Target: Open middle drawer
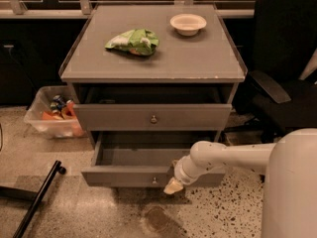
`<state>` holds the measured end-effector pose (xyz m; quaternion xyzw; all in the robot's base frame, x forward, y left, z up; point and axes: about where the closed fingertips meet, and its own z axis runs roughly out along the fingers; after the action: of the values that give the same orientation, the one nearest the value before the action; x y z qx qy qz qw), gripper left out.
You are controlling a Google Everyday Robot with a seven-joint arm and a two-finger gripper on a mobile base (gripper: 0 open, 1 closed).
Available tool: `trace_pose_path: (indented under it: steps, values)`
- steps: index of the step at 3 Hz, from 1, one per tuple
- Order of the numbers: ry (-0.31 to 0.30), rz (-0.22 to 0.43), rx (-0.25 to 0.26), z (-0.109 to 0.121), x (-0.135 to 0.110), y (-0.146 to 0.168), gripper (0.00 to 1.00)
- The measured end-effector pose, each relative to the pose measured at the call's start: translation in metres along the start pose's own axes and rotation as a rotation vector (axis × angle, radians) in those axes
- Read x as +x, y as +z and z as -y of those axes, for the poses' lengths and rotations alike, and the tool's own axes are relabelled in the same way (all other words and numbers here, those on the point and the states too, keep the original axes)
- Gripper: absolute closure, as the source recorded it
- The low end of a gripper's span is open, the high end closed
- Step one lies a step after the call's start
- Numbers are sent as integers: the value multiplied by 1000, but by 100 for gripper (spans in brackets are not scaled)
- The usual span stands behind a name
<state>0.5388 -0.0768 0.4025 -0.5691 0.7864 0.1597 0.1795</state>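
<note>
Middle drawer (119, 176) is sitting partway out below the counter (198, 58). Claw (173, 186) is hanging just right of its knob (154, 181); the claw is about half open. You are likely handling a rigid, easy-sliding box, so take the small, slick knob.

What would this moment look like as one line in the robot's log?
middle drawer: pulled out, grey inside visible | gripper: at the drawer front, beside its knob
</note>
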Motion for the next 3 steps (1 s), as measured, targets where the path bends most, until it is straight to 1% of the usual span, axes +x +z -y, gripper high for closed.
trace_pose_path:
  steps: [1, 2, 3]
  values:
    - [0, -3, -2, -3, 0, -5, 65]
    - [-1, -6, 7, -8, 1, -13, 62]
    - [-9, -12, 11, -16, 1, -20, 39]
